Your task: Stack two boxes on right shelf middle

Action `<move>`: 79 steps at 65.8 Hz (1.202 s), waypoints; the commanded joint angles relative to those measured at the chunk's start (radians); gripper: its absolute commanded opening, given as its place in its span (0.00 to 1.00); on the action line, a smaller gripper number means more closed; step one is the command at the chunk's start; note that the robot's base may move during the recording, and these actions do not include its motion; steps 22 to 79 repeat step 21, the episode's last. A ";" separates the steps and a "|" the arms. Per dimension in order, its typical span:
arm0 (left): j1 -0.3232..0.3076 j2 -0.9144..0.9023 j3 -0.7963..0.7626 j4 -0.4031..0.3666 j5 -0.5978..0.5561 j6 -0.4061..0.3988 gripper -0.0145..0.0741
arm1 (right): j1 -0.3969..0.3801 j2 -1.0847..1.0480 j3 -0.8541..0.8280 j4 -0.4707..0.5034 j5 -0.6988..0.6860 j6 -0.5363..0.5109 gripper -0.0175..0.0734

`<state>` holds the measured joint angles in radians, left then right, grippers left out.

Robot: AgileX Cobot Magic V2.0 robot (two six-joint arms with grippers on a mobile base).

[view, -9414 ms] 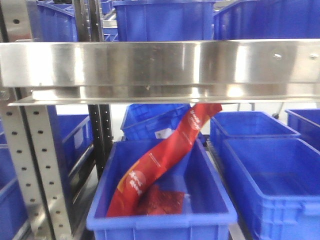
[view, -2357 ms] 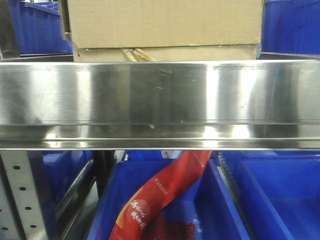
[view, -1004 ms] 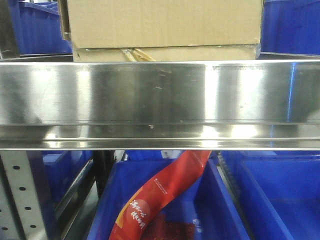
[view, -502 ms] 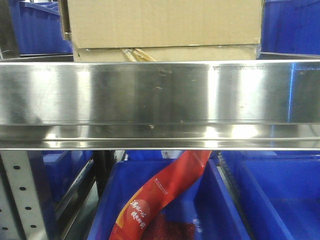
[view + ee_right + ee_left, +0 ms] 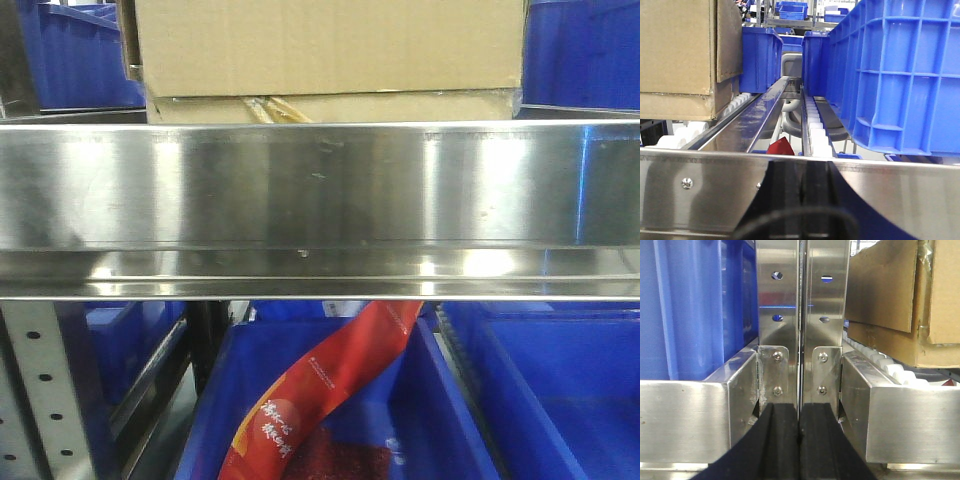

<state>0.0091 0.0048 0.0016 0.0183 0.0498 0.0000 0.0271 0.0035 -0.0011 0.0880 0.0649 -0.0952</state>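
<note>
Front view: one wide plain brown corrugated cardboard box, its flaps hanging down over its sides, sits on my shiny stainless steel shelf level [image 5: 320, 200], just behind its broad reflective front rim. Below it, a long red printed packet [image 5: 320, 385] leans in a deep blue plastic bin [image 5: 455, 420].

Left wrist view: my left black pincer [image 5: 799, 440] shows its two pads pressed together with nothing between them, in front of twin perforated steel uprights [image 5: 800, 305]. The brown box rests on white rollers to the right; a blue plastic crate [image 5: 695, 305] stands left.

Right wrist view: my right black pincer [image 5: 799, 197] is likewise closed and empty at the steel rim [image 5: 700, 190]. The box sits left, a large ribbed blue plastic crate [image 5: 900, 75] right.
</note>
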 commanded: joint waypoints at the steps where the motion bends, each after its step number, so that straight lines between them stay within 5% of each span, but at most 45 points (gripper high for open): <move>1: 0.001 -0.005 -0.002 -0.003 -0.018 0.000 0.04 | -0.005 -0.003 0.001 0.005 -0.022 0.000 0.01; 79: 0.001 -0.005 -0.002 -0.003 -0.018 0.000 0.04 | -0.005 -0.003 0.001 0.005 -0.022 0.000 0.01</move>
